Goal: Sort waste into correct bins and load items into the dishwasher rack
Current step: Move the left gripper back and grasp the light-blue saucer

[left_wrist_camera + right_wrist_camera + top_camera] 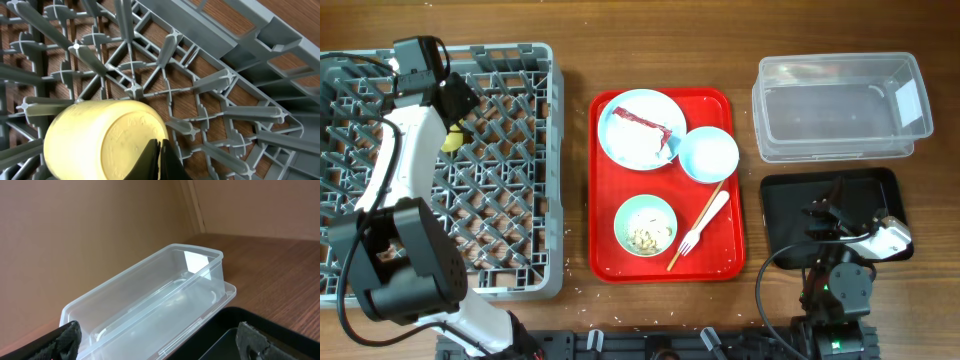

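Our left tool (159,159) sits pinched shut against the yellow cup (95,142), among the pegs of the grey rack (510,180), upper left of the overhead frame. Our right tool (160,341) gapes wide over the black tray (882,190), lower right, facing the clear tub (165,295).

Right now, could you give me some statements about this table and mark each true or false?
1. The left gripper holds the yellow cup over the grey rack. True.
2. The green bowl sits in the rack. False: it is on the red tray.
3. The white fork lies on the red tray. True.
4. The right gripper is shut. False: it is open, above the black tray.
5. The clear tub is full of rubbish. False: nothing lies in it.
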Robot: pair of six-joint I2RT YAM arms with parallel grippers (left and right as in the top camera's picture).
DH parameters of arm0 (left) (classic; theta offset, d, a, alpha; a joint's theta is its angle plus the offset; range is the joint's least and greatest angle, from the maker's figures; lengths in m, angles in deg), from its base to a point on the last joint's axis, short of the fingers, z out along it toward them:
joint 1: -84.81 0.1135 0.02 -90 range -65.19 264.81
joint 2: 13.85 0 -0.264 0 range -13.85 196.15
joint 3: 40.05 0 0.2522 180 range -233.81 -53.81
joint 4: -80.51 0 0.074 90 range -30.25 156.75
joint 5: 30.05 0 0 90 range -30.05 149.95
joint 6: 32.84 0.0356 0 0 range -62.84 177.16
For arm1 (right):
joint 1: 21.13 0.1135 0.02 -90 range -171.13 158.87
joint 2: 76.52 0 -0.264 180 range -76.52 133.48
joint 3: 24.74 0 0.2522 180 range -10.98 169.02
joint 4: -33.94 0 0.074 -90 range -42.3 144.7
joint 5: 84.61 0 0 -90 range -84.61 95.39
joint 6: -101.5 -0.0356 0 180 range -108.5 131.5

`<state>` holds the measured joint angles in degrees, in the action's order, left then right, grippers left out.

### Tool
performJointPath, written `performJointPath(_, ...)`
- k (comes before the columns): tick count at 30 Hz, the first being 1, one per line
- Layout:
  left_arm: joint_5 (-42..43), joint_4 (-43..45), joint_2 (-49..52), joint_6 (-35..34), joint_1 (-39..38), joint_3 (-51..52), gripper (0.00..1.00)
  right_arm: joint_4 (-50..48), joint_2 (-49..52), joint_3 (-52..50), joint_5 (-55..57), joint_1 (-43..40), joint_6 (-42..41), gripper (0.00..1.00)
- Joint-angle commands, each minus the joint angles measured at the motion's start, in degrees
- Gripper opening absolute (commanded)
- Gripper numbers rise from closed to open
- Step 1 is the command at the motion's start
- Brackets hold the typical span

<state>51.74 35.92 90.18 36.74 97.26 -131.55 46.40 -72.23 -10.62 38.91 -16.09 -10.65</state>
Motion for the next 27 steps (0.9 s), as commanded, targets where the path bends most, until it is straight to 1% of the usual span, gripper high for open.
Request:
performJointPath(1,-3.2,-2.3,-1.4,0.4,1.3,0.3,0.04,-0.3,0.1,0.0,1.0,-0.2,1.1,0.99)
performJointPath(4,-3.2,-4.5,-3.0,0.0,2.5,0.3,0.04,-0.3,0.1,0.0,1.0,-0.2,1.1,1.00)
performJointPath(9,-3.2,-10.3,-3.8,-4.0,6.9,0.3,0.04,-0.3,0.1,0.0,0.9,-0.2,1.1,1.00)
performJointPath(12,0.0,-10.7,-4.4,-4.3,8.4,0.3,0.04,-0.3,0.1,0.0,0.9,-0.2,1.1,1.00)
performJointPath(17,10.3,-10.8,-9.9,-4.2,8.4,0.3,0.04,-0.3,0.1,0.0,1.0,-0.2,1.1,1.00)
performJointPath(20,18.8,-10.9,-14.2,-4.0,6.9,0.3,0.04,-0.3,0.1,0.0,1.0,-0.2,1.1,1.00)
performJointPath(22,30.5,-10.8,-16.2,-4.0,3.2,0.3,0.04,-0.3,0.1,0.0,1.0,-0.2,1.1,1.00)
performJointPath(23,33.5,-10.9,-16.2,-3.8,1.5,0.3,0.05,-0.3,0.1,0.0,1.0,-0.2,1.1,1.00)
performJointPath(24,36.3,-10.9,-16.0,-3.8,-1.0,0.3,0.10,-0.3,0.1,0.0,1.0,-0.2,1.1,1.00)
performJointPath(25,37.6,-10.9,-15.7,-3.3,-4.7,0.3,0.18,-0.3,0.1,0.0,0.9,-0.2,1.1,1.00)
performJointPath(26,37.5,-10.8,-15.3,-1.9,-8.6,0.3,0.34,-0.3,0.1,0.0,0.9,-0.2,1.1,1.00)
performJointPath(27,37.5,-10.5,-14.5,1.2,-14.3,0.3,0.54,-0.3,0.1,0.0,1.0,-0.2,1.1,1.00)
